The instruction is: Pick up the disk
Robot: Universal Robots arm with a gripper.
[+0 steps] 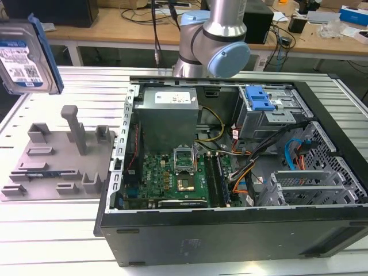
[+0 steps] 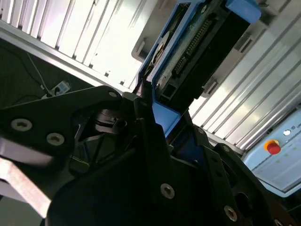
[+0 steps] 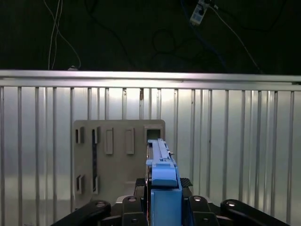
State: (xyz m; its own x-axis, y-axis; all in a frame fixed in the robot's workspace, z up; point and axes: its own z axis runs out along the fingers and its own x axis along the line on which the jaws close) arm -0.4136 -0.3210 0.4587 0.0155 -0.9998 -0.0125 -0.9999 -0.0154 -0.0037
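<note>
First wrist view: the jaws (image 3: 162, 207) pinch the disk (image 3: 162, 176) across its flat faces, edge-on and lifted. Well beyond it, the grey fixture plate (image 3: 117, 160) lies on the slatted bench (image 3: 235, 141).

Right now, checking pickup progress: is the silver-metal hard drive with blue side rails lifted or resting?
Lifted: the disk hangs above the grey fixture plate, clamped in the gripper.

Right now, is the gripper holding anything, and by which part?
Yes. The gripper holds the disk on edge, clamped at one end across its flat faces, beside the blue side rail, above the grey fixture plate.
</note>
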